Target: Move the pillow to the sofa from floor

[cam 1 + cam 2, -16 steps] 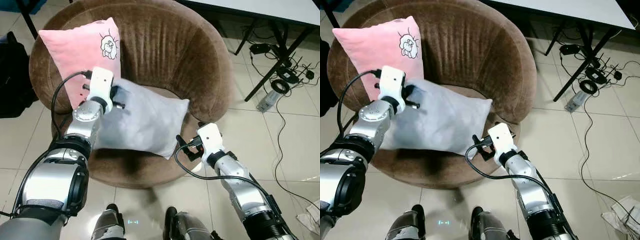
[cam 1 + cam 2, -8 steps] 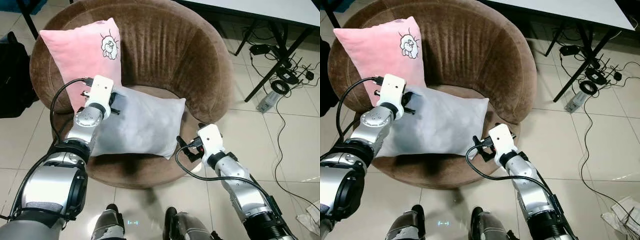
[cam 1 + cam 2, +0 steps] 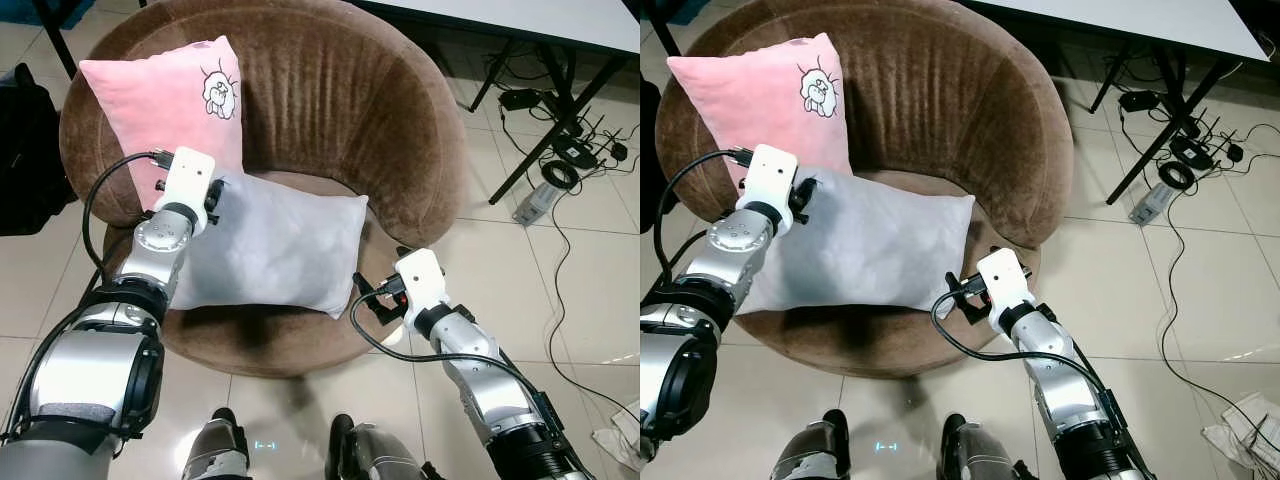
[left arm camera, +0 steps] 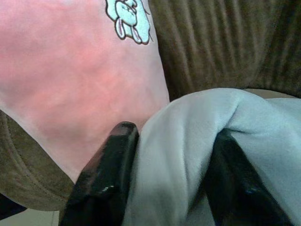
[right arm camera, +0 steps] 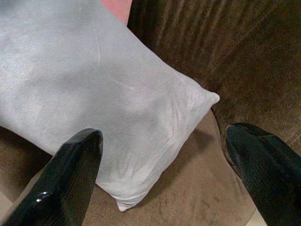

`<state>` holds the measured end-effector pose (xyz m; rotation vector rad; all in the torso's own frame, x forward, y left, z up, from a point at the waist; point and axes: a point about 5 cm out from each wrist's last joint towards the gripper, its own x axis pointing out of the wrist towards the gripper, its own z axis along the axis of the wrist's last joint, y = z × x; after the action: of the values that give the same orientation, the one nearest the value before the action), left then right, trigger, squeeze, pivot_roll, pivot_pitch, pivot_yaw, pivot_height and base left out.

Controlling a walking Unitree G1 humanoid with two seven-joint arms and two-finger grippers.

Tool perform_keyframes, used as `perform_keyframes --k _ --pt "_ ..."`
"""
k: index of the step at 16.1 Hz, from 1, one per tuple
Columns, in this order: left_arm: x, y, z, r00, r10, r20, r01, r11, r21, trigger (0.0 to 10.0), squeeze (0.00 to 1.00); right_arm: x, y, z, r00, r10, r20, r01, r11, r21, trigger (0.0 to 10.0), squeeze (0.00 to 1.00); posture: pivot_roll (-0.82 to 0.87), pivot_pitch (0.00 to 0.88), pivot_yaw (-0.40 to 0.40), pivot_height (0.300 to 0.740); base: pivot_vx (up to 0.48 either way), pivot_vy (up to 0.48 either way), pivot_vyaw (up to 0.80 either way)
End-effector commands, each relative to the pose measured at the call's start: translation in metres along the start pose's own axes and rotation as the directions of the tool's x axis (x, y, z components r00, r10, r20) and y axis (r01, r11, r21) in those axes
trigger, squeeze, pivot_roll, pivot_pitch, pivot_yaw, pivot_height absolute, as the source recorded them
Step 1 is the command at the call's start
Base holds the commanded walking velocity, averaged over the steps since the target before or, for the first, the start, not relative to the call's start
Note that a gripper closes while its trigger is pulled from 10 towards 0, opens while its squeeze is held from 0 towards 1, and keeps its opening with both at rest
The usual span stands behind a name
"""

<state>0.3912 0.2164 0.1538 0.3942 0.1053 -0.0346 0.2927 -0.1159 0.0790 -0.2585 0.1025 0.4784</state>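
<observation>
A grey pillow [image 3: 270, 250] lies flat on the seat of the round brown sofa chair [image 3: 330, 90]. My left gripper [image 4: 171, 155] is at the pillow's far left corner, shut on a bunched fold of the grey fabric between its two black fingers [image 4: 110, 165]. A pink pillow [image 3: 160, 100] with a cartoon print leans against the backrest just behind that gripper. My right gripper [image 5: 162, 136] stands open at the seat's front right edge, beside the grey pillow's near right corner and apart from it.
A black bag [image 3: 25, 150] sits on the tiled floor left of the chair. To the right are a white table [image 3: 560, 15], its dark legs, a power strip [image 3: 535, 200] and loose cables. My own feet stand just in front of the chair.
My left gripper has moved left and lower with the pillow's corner, and the grey pillow has settled flatter on the seat. The right arm has stayed put.
</observation>
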Motion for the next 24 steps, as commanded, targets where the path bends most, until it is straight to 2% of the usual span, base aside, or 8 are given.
perform_keyframes --k 1,9,10,16,18,21,23,24 --pt "0.003 0.003 0.011 1.000 0.003 0.021 -0.003 1.000 0.018 10.0 1.00 -0.004 -0.003 -0.003 1.000 -0.005 -0.010 0.004 1.000 -0.008 10.0 0.17 -0.11 0.220 -0.147 0.740 0.000 0.000 0.00" --pt "0.006 0.006 0.019 1.000 -0.013 0.022 0.012 0.998 0.054 10.0 1.00 -0.004 -0.002 -0.003 1.000 -0.008 -0.010 0.008 1.000 -0.005 10.0 0.17 -0.11 0.218 -0.145 0.740 0.000 0.000 0.00" --pt "0.007 0.002 0.020 0.999 -0.032 0.022 0.031 0.998 0.050 10.0 0.00 -0.003 -0.003 -0.003 1.000 -0.010 -0.009 0.010 1.000 -0.005 10.0 0.17 -0.11 0.217 -0.144 0.740 0.000 0.000 0.00" --pt "0.009 -0.007 0.034 0.994 -0.009 0.105 0.020 0.994 -0.106 10.0 0.00 0.005 -0.012 0.005 0.994 -0.108 0.020 0.108 0.994 0.018 10.0 0.17 -0.11 0.196 -0.132 0.740 0.000 0.000 0.00" --pt "0.004 -0.022 0.016 0.994 -0.046 0.102 0.058 0.991 -0.121 10.0 0.00 0.007 -0.022 0.005 0.983 -0.184 0.019 0.183 0.982 0.043 10.0 0.17 -0.11 0.195 -0.124 0.740 0.000 0.000 0.00" --pt "-0.016 -0.043 -0.035 0.992 -0.126 0.008 0.126 0.982 -0.141 10.0 0.00 0.000 -0.026 -0.019 0.977 -0.199 -0.082 0.202 0.979 0.032 10.0 0.13 -0.08 0.190 -0.122 0.740 0.000 0.000 0.00" --pt "-0.040 -0.059 -0.074 0.989 -0.144 -0.046 0.131 0.968 -0.215 10.0 0.00 -0.014 -0.012 -0.048 0.978 -0.023 -0.209 0.043 0.995 0.094 10.0 0.13 -0.07 0.188 -0.132 0.740 0.000 0.000 0.00" --pt "-0.047 -0.064 -0.083 0.987 -0.153 -0.048 0.137 0.959 -0.247 10.0 0.00 -0.019 -0.009 -0.052 0.978 0.023 -0.206 0.002 0.993 0.119 10.0 0.15 -0.06 0.186 -0.137 0.740 0.000 0.000 0.00"
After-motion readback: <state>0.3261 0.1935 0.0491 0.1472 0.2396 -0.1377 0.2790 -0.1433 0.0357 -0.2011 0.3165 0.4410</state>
